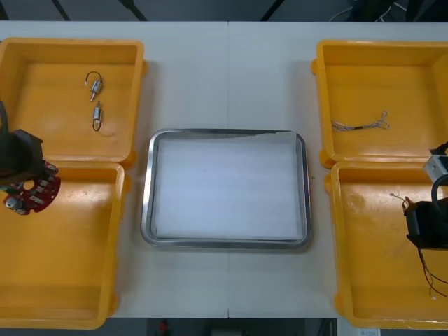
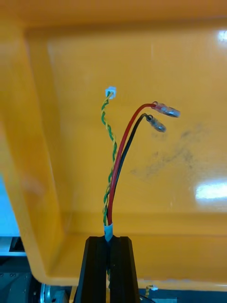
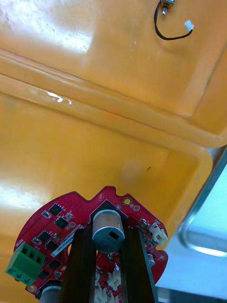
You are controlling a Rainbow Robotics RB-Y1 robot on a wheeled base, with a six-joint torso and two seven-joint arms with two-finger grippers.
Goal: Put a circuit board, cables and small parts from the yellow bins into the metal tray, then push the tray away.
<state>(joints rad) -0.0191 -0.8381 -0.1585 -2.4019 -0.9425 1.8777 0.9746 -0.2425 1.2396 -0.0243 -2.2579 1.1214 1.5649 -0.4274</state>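
Now: left gripper (image 3: 108, 232) clamps the red circuit board (image 3: 52, 227), right gripper (image 2: 109, 241) pinches a cable bundle (image 2: 118, 161); metal tray (image 1: 147, 189) lies inboard, between them.

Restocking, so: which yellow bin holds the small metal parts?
The far left bin: two small metal parts lie in it; the others show none.

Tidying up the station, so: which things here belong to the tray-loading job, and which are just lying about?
Job: circuit board, gripped by the left pincer; cable bundle, gripped by the right pincer; metal tray; small metal parts; thin cable; yellow bins.
Lying about: no strays, just the table itself.
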